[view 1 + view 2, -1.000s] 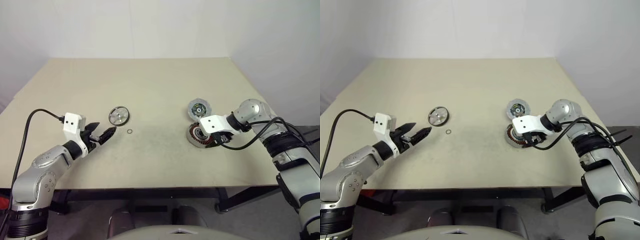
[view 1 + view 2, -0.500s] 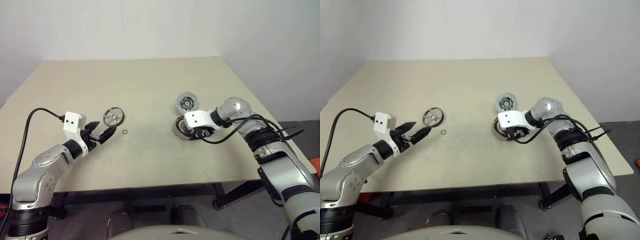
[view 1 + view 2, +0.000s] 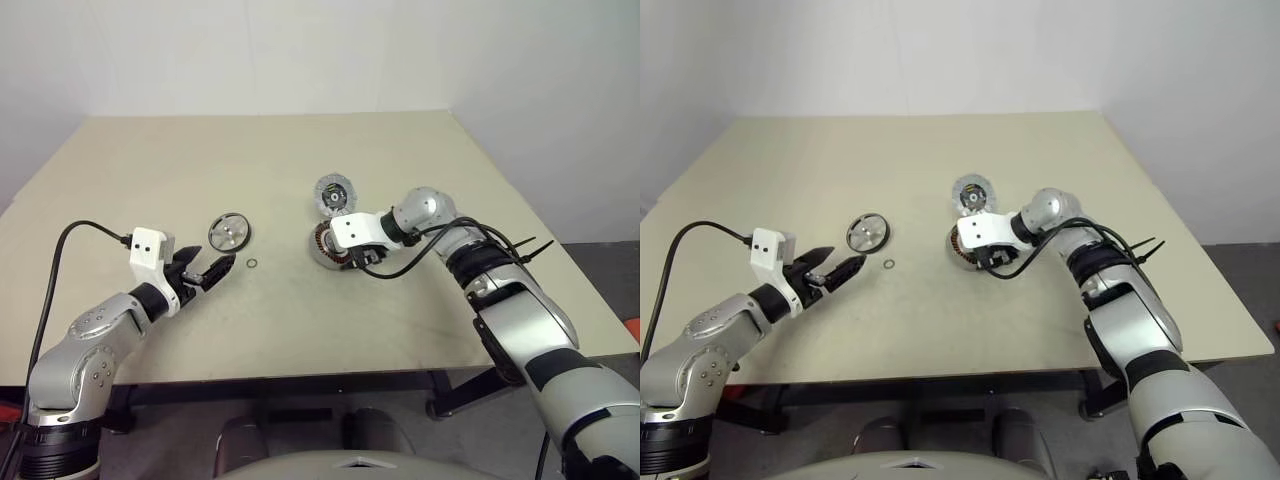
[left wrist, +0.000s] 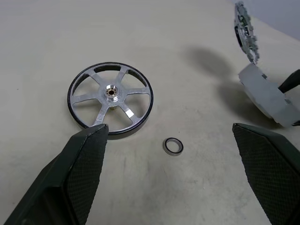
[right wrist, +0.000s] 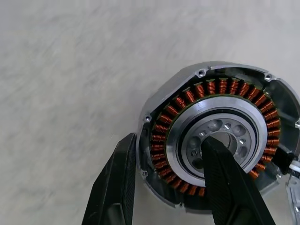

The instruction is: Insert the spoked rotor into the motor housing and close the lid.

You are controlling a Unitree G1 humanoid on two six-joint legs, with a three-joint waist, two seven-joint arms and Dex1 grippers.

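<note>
Hovering near me, left gripper point(image 3: 222, 267) fingers spread wide, empty. Spoked rotor point(image 4: 110, 99) lay flat on desk point(image 3: 300, 170) just beyond: stiff, light, I'd pinch its rim. Farther right, right gripper point(image 5: 169, 185) fingers clamped the motor housing point(image 5: 215, 136) wall; lid point(image 3: 333, 194) hinged open behind.

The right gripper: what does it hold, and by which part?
The right gripper holds the motor housing by its wall: one finger outside the rim, one inside the centre hub.
</note>
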